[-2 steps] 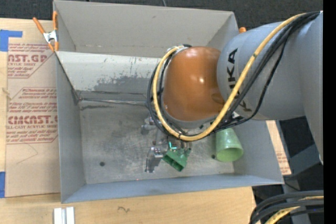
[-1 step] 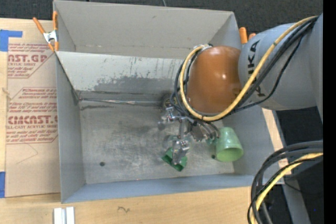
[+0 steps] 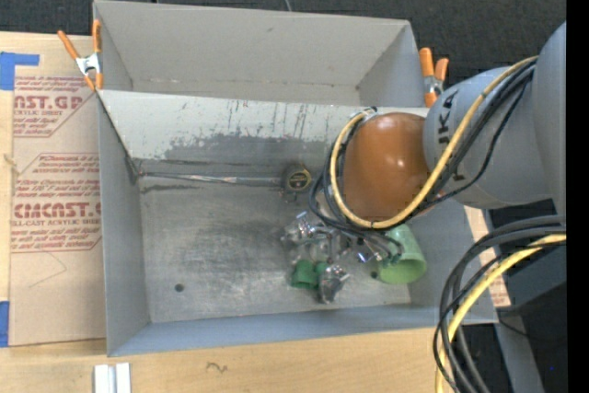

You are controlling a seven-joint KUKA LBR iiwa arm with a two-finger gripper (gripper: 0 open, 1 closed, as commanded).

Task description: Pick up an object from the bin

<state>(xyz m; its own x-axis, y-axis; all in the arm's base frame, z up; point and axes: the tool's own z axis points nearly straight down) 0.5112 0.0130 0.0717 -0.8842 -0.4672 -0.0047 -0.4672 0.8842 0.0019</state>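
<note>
Small dark green plastic block [image 3: 303,274], down on the floor of the grey metal bin [image 3: 202,253], near-right part, close to the near wall. Sits right at the lower end of the silvery two-finger gripper [image 3: 324,260], touching it or just about, hard to say which. Can't tell the claw state, wide, narrow or clamped on something, way too much shiny clutter in there. Hangs low over that same corner, under the rounded orange wrist cover [image 3: 382,163], with yellow and black cables [image 3: 337,166] looping around the cover. Just right of the gripper, tucked by the right wall: a pale green plastic cup-like cylinder [image 3: 403,260], partly hidden by the arm. Farther back, at the foot of the sloped far wall: a small round brass-coloured ring-like thing [image 3: 295,179], well apart from the block.
</note>
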